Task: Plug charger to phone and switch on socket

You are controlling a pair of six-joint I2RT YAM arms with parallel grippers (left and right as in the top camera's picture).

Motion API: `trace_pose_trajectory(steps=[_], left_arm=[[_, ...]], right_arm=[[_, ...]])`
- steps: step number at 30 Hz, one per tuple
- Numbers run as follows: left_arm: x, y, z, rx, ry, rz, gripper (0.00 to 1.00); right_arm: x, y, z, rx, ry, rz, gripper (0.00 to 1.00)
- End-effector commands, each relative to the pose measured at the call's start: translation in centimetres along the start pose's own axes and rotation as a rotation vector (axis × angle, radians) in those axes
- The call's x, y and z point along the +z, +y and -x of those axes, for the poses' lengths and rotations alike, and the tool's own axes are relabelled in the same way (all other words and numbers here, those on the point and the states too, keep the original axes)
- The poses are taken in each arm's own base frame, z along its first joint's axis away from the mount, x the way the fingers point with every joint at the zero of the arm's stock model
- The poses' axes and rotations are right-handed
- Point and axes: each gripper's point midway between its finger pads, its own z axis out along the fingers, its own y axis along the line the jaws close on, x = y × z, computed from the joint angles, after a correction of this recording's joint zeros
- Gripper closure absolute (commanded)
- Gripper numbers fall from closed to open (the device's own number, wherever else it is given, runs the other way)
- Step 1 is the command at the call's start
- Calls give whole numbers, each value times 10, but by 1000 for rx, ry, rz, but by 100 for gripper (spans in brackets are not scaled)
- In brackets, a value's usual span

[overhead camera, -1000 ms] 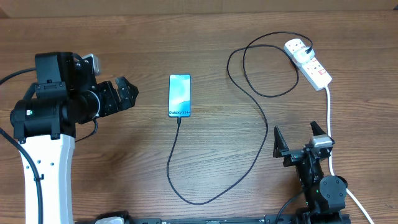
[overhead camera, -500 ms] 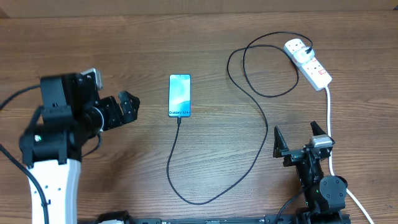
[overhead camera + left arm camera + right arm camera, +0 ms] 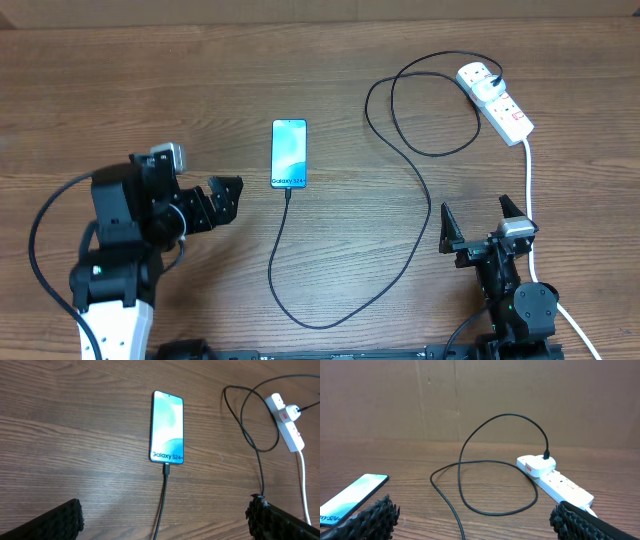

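The left gripper (image 3: 228, 190) and the right gripper (image 3: 478, 225) both stand wide open, holding nothing. The phone (image 3: 289, 153) lies just ahead of the left gripper, and the charger (image 3: 420, 200) tip seems seated in it. The socket (image 3: 497, 100) lies well ahead of the right gripper, so press its switch squarely from above.

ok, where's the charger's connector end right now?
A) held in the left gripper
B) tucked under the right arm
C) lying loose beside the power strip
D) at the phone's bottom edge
D: in the left wrist view, the charger runs straight up the table and its connector meets the bottom edge of the phone, just under the Galaxy text.
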Motion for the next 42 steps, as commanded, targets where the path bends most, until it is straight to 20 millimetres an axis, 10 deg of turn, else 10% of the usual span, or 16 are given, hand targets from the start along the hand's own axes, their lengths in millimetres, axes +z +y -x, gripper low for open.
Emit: trace_pose_trajectory(steps=[1, 42], left_arm=[[-2, -3, -9, 35, -19, -31, 0], [-16, 5, -61, 157, -225, -78, 0]], right_arm=[[0, -1, -1, -1, -5, -6, 0], [0, -1, -1, -1, -5, -6, 0]])
